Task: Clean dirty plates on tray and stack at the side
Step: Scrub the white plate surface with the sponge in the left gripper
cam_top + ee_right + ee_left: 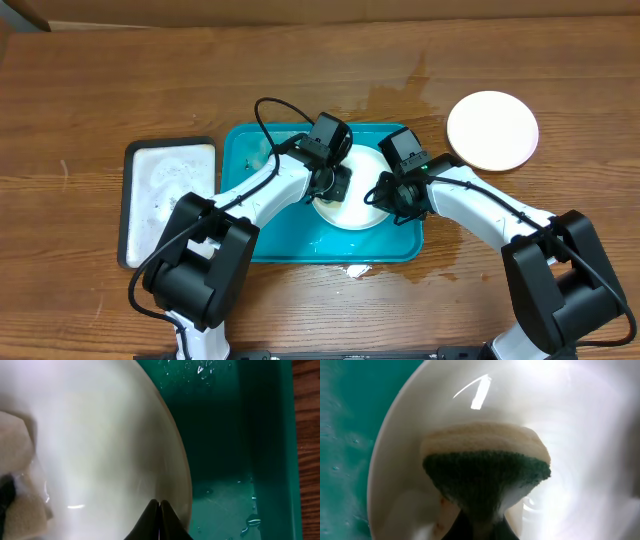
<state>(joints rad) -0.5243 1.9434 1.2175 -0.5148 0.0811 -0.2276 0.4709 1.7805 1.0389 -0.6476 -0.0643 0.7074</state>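
Clenches the left end effector [476, 527] on a sponge [485, 467], pale soft face pressed against the white plate [590, 430] directly under the fingertips, and pinches that plate's rim in the right end effector [159, 519], jaws drawn together on it, steadying it inside the teal tray [220, 435] beneath both. Looks like mid-scrub on this plate; calls next for wiping toward the brown smear [440, 510] just beside the sponge, then lifting the plate out. Shows a pale plate [492, 130] lying on the surface [120, 90], well beyond the right end effector's outer side.
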